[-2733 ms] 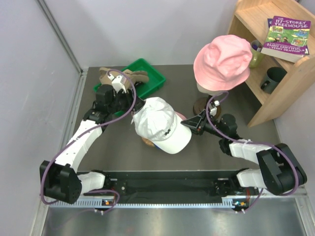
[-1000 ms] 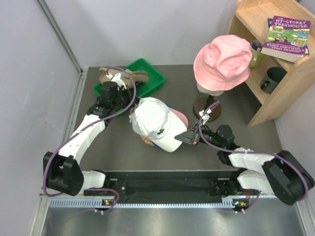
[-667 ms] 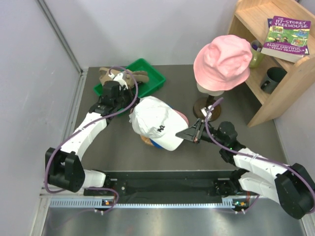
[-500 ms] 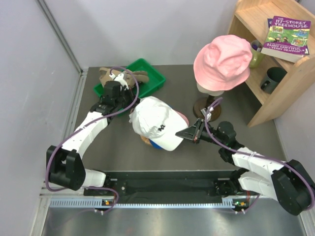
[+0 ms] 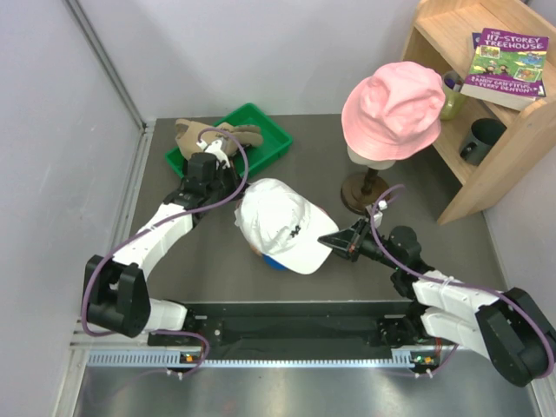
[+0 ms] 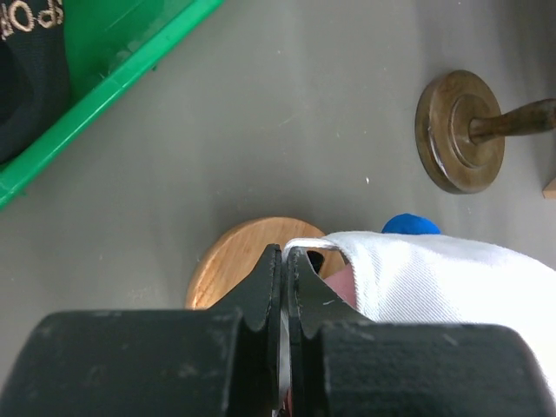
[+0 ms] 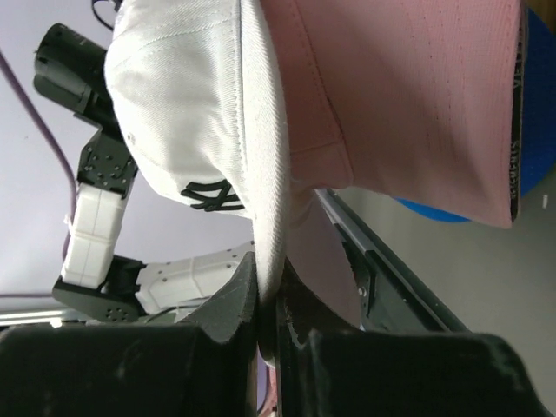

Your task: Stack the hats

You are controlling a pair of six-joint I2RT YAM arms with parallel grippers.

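On the bench (image 5: 217,261), the white cap (image 5: 278,221) covers the pink cap (image 7: 408,95) and blue cap (image 6: 410,226). The left end effector (image 6: 284,261) pinches its back rim and the right end effector (image 7: 265,295) its peak. This looks like seating; next, both should let go.

Grey table (image 5: 201,262) under green tray (image 5: 276,148), round stand base (image 5: 354,193), wooden shelf (image 5: 488,174).

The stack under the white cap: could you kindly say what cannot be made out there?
- Top view: the white cap covers the stack; only slivers of blue, pink and wood show, so no count.
- Right wrist view: picture edges cut off the pink cap; whether the right claw also pinches its peak is unclear.
- Left wrist view: the left claw hides part of the wooden stand.
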